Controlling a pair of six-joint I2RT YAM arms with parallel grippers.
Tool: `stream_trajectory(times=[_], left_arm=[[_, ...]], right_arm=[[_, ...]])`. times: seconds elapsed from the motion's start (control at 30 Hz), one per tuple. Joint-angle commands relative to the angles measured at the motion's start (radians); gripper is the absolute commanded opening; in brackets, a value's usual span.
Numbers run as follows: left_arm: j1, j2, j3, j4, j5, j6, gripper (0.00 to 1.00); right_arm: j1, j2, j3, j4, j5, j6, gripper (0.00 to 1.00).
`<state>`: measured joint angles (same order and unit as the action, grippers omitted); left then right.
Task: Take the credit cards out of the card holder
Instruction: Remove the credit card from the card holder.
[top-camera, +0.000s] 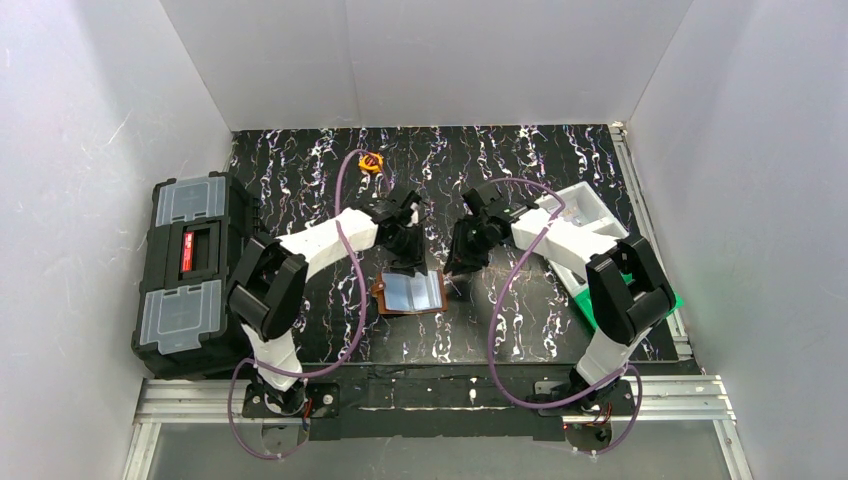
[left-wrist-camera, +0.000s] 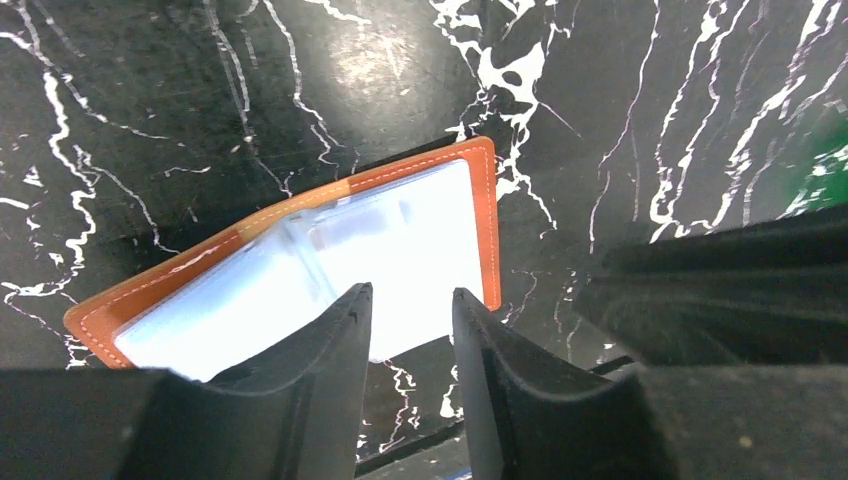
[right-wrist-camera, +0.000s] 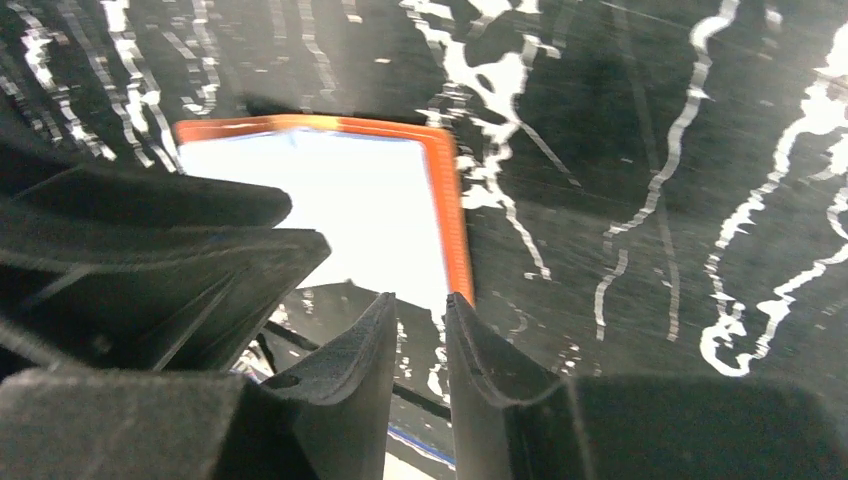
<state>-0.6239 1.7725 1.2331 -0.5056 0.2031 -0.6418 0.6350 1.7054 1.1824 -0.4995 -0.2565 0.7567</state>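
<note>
Card holder (top-camera: 410, 292) lies open (pockets up) on table (top-camera: 290, 160)

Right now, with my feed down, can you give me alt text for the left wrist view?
The card holder lies open on the black marbled table, pale clear pockets facing up. The left gripper is poised over one edge, jaws slightly apart, holding nothing.

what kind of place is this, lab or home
Probably a robot lab cell: white panels box in a black marbled table, and the left arm and right arm are bolted to an aluminium frame at its near edge.
</note>
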Motion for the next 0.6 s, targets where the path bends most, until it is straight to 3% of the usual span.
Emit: stream_trajectory(times=[0.0, 0.43, 0.57], left_arm=[[-0.064, 0.036, 0.063, -0.119, -0.141, 0.055, 0.36], [-0.134, 0.128, 0.067, -0.127, -0.189, 0.08, 0.49], [-0.138, 0.147, 0.051, -0.127, -0.23, 0.086, 0.46]], right_arm=[[-0.036, -0.038, -0.052, -0.001, 0.025, 0.007, 0.33], [-0.057, -0.037, -0.078, 0.017, 0.01, 0.005, 0.33], [-0.057, -0.031, -0.072, 0.017, 0.007, 0.003, 0.33]])
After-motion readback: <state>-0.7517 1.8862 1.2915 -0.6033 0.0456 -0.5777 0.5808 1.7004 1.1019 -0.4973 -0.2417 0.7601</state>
